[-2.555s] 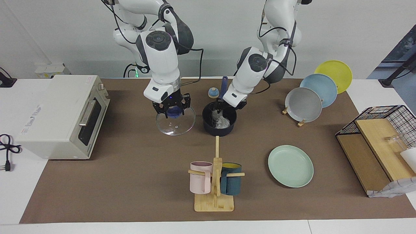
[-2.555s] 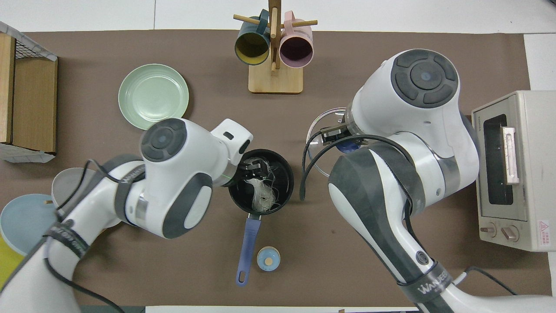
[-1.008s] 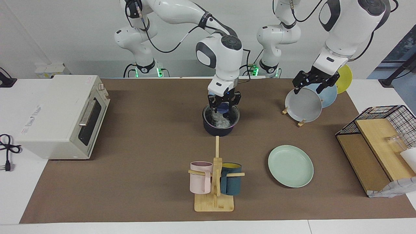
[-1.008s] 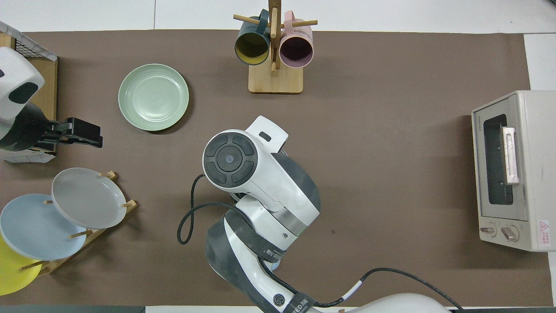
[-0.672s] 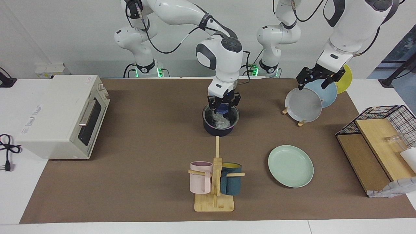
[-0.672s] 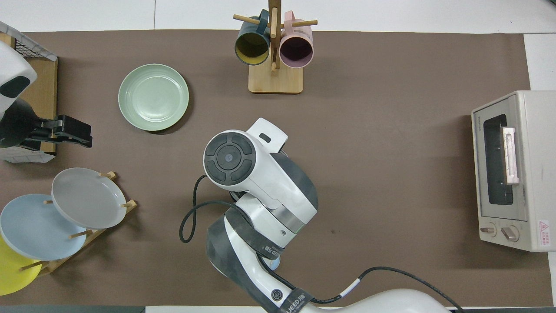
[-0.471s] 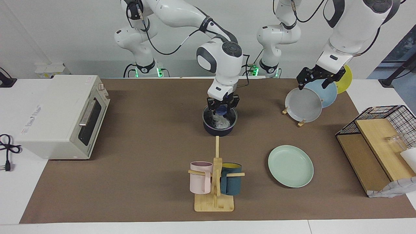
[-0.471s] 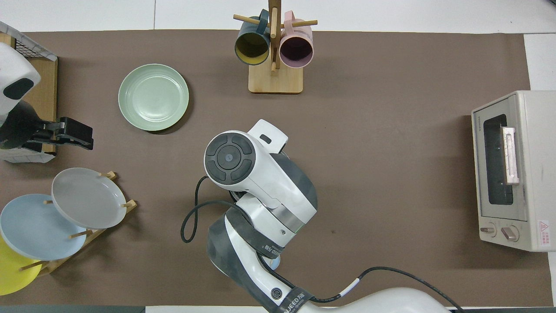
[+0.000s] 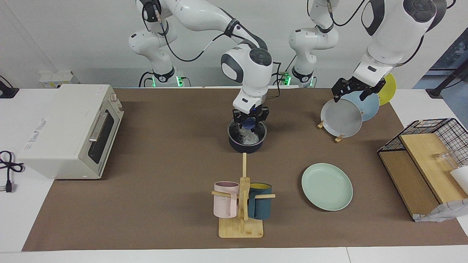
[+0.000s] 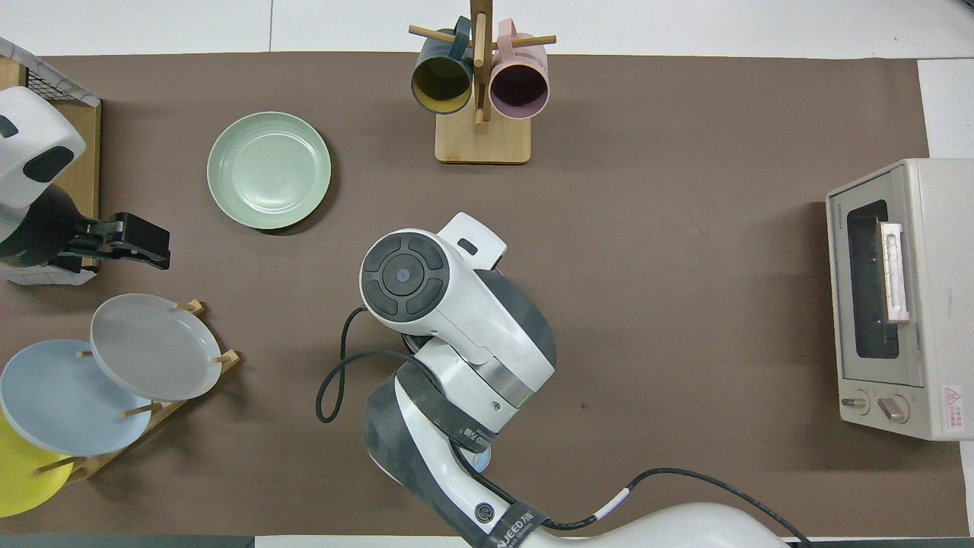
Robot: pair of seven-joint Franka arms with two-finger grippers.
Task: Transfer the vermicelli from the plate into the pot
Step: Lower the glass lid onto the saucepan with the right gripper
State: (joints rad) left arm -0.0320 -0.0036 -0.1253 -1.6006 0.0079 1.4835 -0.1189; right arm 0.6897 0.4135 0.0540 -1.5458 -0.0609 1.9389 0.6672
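The dark pot (image 9: 245, 147) stands mid-table with the whitish vermicelli (image 9: 249, 138) inside it. A glass lid (image 9: 237, 128) lies over the pot's rim. My right gripper (image 9: 250, 123) is shut on the lid's blue knob, directly over the pot. In the overhead view the right arm hides the pot. The mint-green plate (image 9: 327, 186) (image 10: 268, 170) lies bare, farther from the robots toward the left arm's end. My left gripper (image 9: 353, 93) (image 10: 152, 245) hangs open and holds nothing, raised over the plate rack.
A rack with grey (image 9: 342, 117), blue and yellow plates stands at the left arm's end. A wire basket (image 9: 431, 128) with wooden boards lies beside it. The mug stand (image 9: 241, 219) holds pink and teal mugs. A toaster oven (image 9: 69, 128) stands at the right arm's end.
The left gripper left the pot and rose over the plate rack. The right gripper carried the glass lid from the table onto the pot and is now holding still.
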